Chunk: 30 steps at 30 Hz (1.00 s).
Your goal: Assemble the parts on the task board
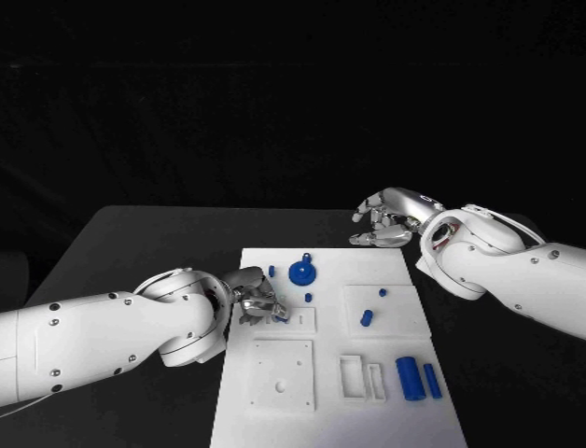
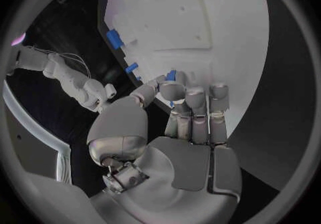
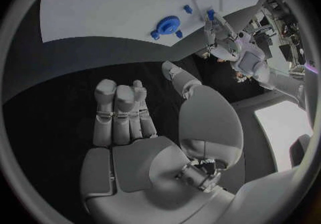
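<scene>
Pinching a small blue part [image 1: 283, 318] at our fingertips, our left hand [image 1: 253, 297] hovers over the board [image 1: 323, 359]. Our right hand [image 1: 387, 217] curls on nothing beyond it.

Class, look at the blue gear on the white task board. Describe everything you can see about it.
The blue gear is a round, toothed disc that looks like matte plastic, with a small stub at its centre. It lies flat on the task board, near the far end and slightly toward the robot's left. Small blue pegs lie close by. Neither hand touches it: the left hand is nearer the robot, and the right hand is off the board.
</scene>
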Each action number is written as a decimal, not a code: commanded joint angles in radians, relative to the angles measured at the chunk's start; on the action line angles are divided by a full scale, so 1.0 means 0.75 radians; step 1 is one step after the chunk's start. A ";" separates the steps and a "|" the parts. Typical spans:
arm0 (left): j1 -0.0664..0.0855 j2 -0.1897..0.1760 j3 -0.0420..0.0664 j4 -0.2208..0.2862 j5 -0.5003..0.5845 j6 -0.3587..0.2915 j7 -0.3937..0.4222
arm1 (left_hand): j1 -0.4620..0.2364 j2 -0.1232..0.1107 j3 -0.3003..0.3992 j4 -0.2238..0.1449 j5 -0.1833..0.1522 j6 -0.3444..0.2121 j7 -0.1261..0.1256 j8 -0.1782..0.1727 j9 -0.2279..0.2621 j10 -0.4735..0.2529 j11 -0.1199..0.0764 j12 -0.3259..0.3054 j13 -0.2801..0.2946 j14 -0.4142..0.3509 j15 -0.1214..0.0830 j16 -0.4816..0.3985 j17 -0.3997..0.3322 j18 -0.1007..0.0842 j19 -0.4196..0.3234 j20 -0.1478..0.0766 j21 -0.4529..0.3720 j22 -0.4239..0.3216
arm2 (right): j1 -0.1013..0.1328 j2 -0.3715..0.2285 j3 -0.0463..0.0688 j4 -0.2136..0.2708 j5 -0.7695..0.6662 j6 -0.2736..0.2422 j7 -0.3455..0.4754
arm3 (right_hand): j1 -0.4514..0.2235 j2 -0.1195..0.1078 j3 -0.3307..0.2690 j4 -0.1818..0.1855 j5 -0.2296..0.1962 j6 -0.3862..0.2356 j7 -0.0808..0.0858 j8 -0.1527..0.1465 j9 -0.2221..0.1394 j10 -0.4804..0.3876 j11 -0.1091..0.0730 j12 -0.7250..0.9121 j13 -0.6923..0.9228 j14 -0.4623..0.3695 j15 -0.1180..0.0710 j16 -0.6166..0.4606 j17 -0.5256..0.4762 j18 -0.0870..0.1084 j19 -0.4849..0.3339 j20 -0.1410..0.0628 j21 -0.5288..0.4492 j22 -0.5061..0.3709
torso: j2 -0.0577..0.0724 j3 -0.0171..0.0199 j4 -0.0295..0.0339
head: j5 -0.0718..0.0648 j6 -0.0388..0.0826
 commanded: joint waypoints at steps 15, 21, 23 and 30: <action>0.000 0.010 0.001 -0.005 -0.011 0.040 -0.014 | -0.010 0.010 -0.002 0.013 -0.010 0.182 -0.151 0.009 0.174 -0.062 -0.064 0.017 0.005 0.024 -0.092 0.017 -0.006 0.021 0.007 -0.203 0.018 0.003 | 0.001 0.002 0.001 0.003 -0.002 0.021 0.004 | 0.013 -0.002 0.002 0.012 0.013 -0.025 0.036 0.006 0.003 0.005 -0.004 0.011 -0.004 0.005 -0.001 -0.006 -0.002 0.064 0.009 -0.005 -0.007 0.003 | 0.000 0.0002 0.0003 | -0.002 -0.001; 0.000 0.015 0.001 -0.006 -0.015 0.032 -0.014 | -0.011 0.011 -0.002 0.015 -0.015 0.181 -0.151 0.008 0.175 -0.063 -0.064 0.020 0.005 0.023 -0.093 0.019 -0.007 0.021 0.006 -0.203 0.020 0.002 | 0.001 0.003 0.001 0.003 -0.002 0.021 0.004 | 0.013 -0.002 0.002 0.013 0.015 -0.024 0.035 0.006 0.003 0.005 -0.004 0.011 -0.004 0.005 -0.001 -0.006 -0.002 0.064 0.009 -0.005 -0.007 0.003 | 0.000 -0.0001 0.0008 | -0.003 -0.001; 0.000 0.018 0.001 -0.007 -0.019 0.022 -0.012 | -0.010 0.013 -0.001 0.015 -0.016 0.181 -0.151 0.008 0.175 -0.064 -0.064 0.020 0.004 0.023 -0.093 0.020 -0.008 0.022 0.006 -0.203 0.021 0.002 | 0.001 0.004 0.001 0.003 -0.002 0.022 0.004 | 0.013 -0.002 0.002 0.013 0.015 -0.024 0.035 0.006 0.003 0.005 -0.004 0.011 -0.005 0.005 -0.001 -0.006 -0.002 0.064 0.009 -0.004 -0.007 0.004 | 0.000 -0.0005 0.0008 | -0.003 -0.001; -0.009 0.022 0.001 -0.008 -0.028 -0.008 -0.006 | -0.007 0.017 0.002 0.013 -0.018 0.180 -0.151 0.007 0.176 -0.066 -0.064 0.022 0.004 0.022 -0.093 0.022 -0.010 0.023 0.005 -0.203 0.024 0.001 | 0.001 0.003 0.001 0.003 -0.002 0.025 0.003 | 0.012 -0.002 0.001 0.014 0.017 -0.024 0.035 0.006 0.003 0.005 -0.004 0.011 -0.005 0.005 -0.001 -0.006 -0.003 0.064 0.009 -0.004 -0.007 0.004 | 0.000 -0.0017 -0.0005 | -0.006 0.000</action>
